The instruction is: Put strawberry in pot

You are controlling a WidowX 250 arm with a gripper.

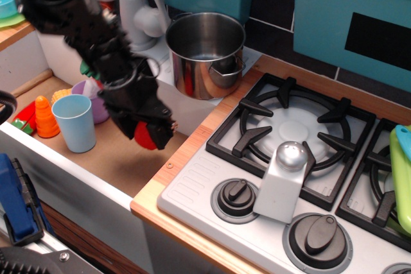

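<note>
My hand (151, 131) is clamped on the strawberry (145, 135), held in the air above the sink floor (122, 158), clear of it. Blue cup (76, 122) stands to its left, purple mug (95, 101) behind that. Pot (206, 54) sits up on the surface by the faucet (136, 11), near the stove (289, 126)

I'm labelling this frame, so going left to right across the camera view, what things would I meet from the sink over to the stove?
Orange ridged cone toy → light-blue plastic cup → glossy red toy strawberry → shiny steel pot → white shaker with silver ball top.
</note>
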